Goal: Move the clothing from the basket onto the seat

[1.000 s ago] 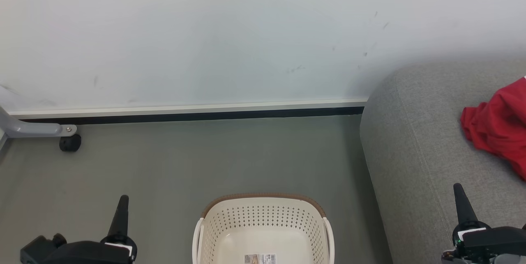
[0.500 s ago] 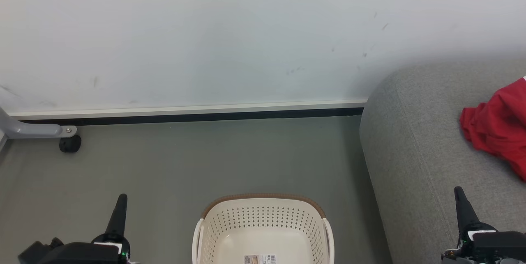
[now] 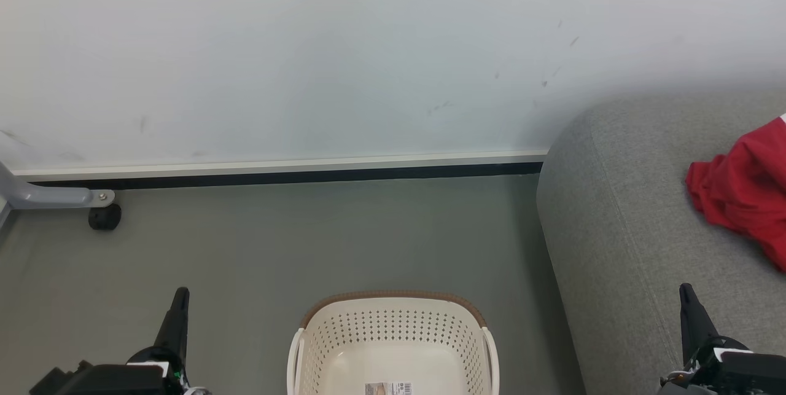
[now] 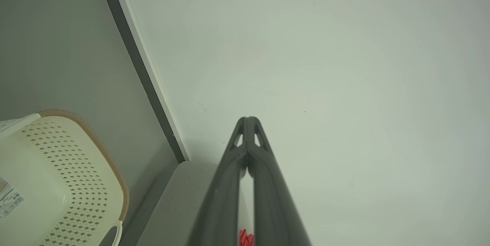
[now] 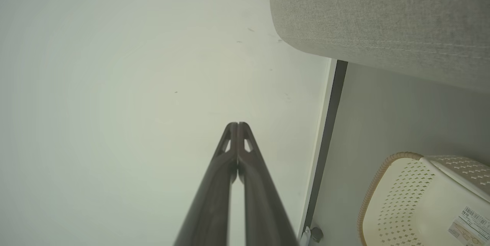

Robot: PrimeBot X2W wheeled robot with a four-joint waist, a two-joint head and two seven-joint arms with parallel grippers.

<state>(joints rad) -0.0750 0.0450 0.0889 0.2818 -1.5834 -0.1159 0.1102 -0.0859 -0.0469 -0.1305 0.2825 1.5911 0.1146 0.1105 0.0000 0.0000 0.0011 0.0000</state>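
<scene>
Currently: red clothing (image 3: 740, 198) on grey seat (image 3: 614, 241); basket (image 3: 393, 327) on floor (image 3: 307, 241) beside it; left fingers (image 3: 175, 321), right fingers (image 3: 690, 315) both pressed together, empty.

The laundry basket (image 3: 393, 324) is cream-white, dotted with rows of small diamond holes, its rim (image 3: 393, 293) brown. Right of the basket the sofa (image 3: 614, 229) is grey weave; the clothing (image 3: 743, 192) on it is bright red, with a white sliver, perhaps trim. Behind the basket the floor (image 3: 307, 235) is grey-green, the wall (image 3: 307, 45) off-white with dark scuffs.
</scene>
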